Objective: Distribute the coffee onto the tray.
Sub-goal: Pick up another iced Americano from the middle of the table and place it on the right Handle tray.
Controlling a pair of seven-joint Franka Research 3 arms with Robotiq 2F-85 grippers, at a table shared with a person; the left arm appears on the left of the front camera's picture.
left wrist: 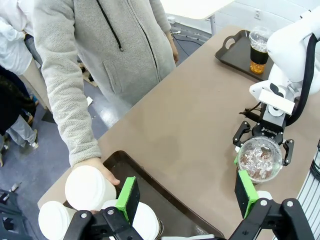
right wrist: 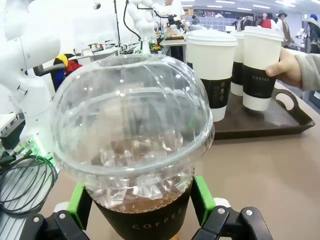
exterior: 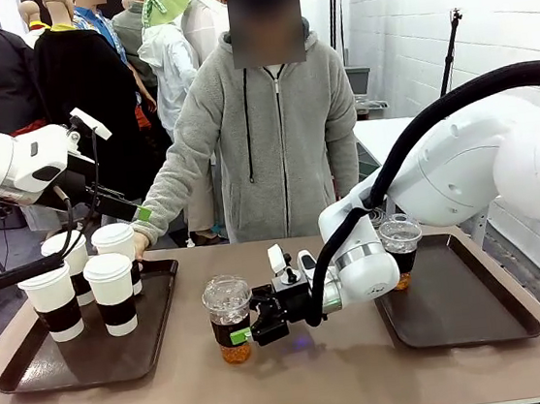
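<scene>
Two green pads of the right gripper [exterior: 243, 336] stood wide, flanking an iced dome-lidded cup [exterior: 229, 316] at lower centre. Left gripper [left wrist: 187, 195] hovered spread, empty, at upper left. Four white cups [exterior: 114, 290] filled the left tray [exterior: 36, 373]; a hand [left wrist: 100, 170] touched one.

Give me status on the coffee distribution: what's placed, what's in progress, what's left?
Done: one iced cup stands on the right tray; three white cups stand on the left tray. In hand: the person's hand holds a fourth white cup on that tray; the right gripper, jaws open, straddles the second iced cup on the bare table. Left: that cup isn't on a tray. The left gripper is open, holding nothing.
</scene>
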